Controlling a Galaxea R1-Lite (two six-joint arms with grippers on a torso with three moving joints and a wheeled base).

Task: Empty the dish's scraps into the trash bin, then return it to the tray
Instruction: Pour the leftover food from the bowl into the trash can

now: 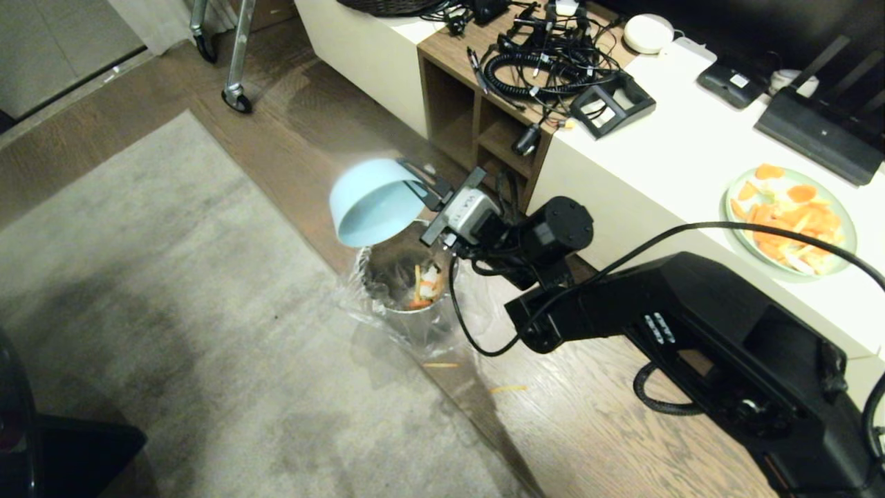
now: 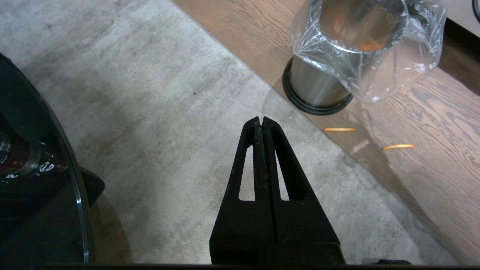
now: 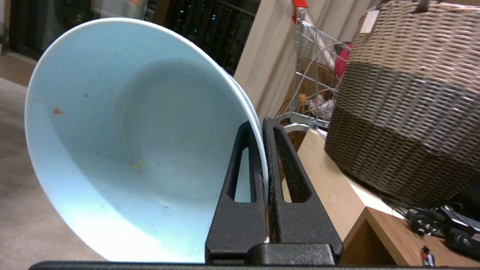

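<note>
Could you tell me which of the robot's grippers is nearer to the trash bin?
Right. The right gripper holds the tipped dish just above the trash bin; the left gripper hangs shut over the carpet beside it.

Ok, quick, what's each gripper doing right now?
Left gripper: shut, holding nothing, over the rug.
Right gripper: shut on the rim of the bowl, tipped above the bin.

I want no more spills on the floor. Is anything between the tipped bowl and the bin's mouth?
Nothing visible. The right gripper holds the bowl by its rim, tilted above the open trash bin, with only air between them.
</note>
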